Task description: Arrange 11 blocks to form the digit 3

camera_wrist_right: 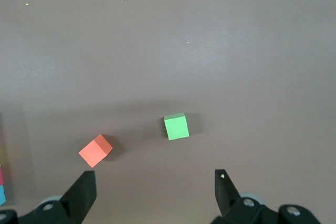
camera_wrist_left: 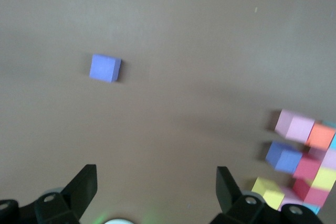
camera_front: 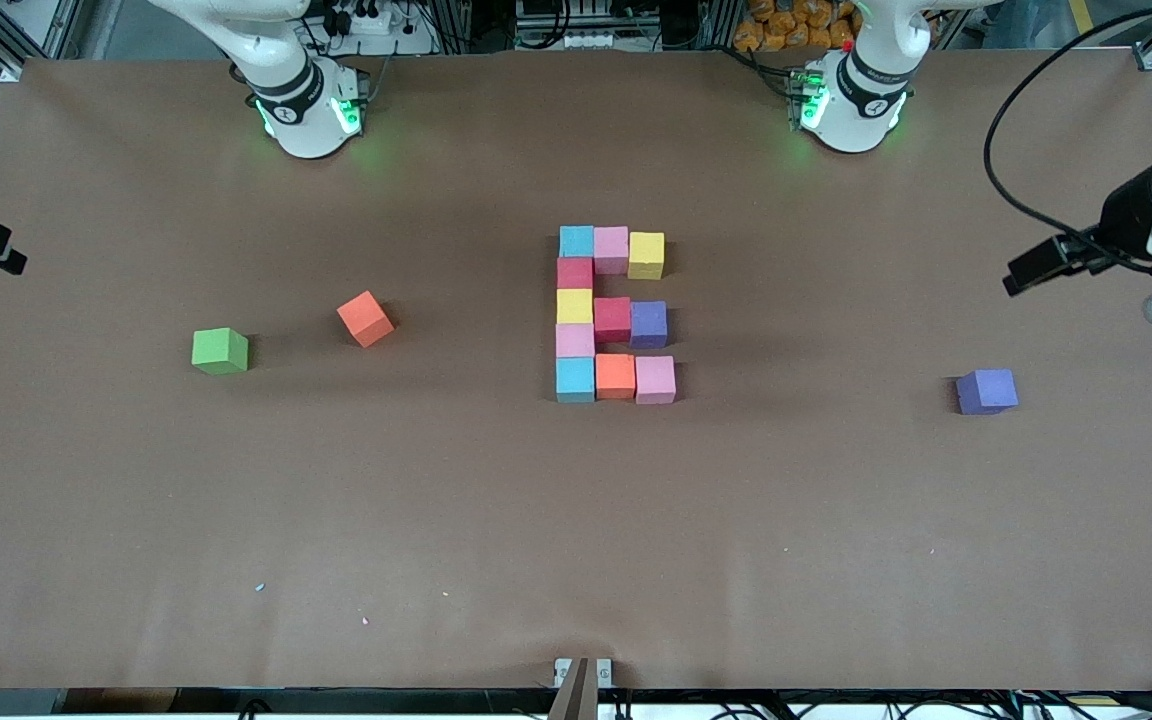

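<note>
While both arms are raised at their ends of the brown surface [camera_front: 576, 520], the digit 3 [camera_front: 613, 314] lies at its middle as eleven touching blocks: one column and three bars. Smaller, a loose purple block [camera_front: 986, 391] sits toward the left arm's end, and an orange block [camera_front: 365, 318] beside a green cube [camera_front: 220, 351] toward the right arm's end. Left gripper [camera_wrist_left: 156, 192] and right gripper [camera_wrist_right: 155, 190] each hang with jaws spread wide, holding nothing.

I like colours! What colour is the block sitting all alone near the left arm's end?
Purple, clearest in the front view.
</note>
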Available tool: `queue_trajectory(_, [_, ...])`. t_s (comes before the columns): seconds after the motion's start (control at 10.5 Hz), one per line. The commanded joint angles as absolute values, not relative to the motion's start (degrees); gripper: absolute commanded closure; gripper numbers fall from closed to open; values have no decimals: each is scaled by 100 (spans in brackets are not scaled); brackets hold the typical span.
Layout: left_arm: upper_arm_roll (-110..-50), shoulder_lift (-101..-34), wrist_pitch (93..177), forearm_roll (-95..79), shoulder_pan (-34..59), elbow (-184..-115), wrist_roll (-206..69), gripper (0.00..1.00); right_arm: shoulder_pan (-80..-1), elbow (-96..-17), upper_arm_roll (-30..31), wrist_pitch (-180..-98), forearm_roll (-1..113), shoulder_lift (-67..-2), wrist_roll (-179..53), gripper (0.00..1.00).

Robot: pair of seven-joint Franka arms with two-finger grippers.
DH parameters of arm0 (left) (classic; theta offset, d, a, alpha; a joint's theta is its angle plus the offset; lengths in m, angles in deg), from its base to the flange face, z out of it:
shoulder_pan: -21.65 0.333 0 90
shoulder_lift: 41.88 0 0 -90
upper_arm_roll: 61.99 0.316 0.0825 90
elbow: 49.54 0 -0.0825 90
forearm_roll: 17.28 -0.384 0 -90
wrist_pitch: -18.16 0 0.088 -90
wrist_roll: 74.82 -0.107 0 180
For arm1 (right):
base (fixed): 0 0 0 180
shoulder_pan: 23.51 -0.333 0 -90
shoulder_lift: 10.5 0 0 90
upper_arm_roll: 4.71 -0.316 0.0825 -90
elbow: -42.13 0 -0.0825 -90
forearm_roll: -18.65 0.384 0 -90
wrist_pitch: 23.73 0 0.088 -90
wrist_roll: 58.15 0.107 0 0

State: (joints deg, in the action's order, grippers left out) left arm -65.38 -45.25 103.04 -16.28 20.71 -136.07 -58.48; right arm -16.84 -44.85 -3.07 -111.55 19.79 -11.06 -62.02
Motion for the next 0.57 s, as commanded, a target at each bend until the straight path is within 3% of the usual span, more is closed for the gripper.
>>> queue_trajectory(0.0, [-6333, -4521, 9981, -1728, 2173, -13418, -6765, 0, -1543, -4409, -392, -11074, 2059, -1112, -6281, 0])
queue_trajectory(0.48, [-6225, -4539, 9998, -1736, 2104, -13418, -6893, 0, -1534, -4409, -383, -11074, 2059, -1112, -6281, 0])
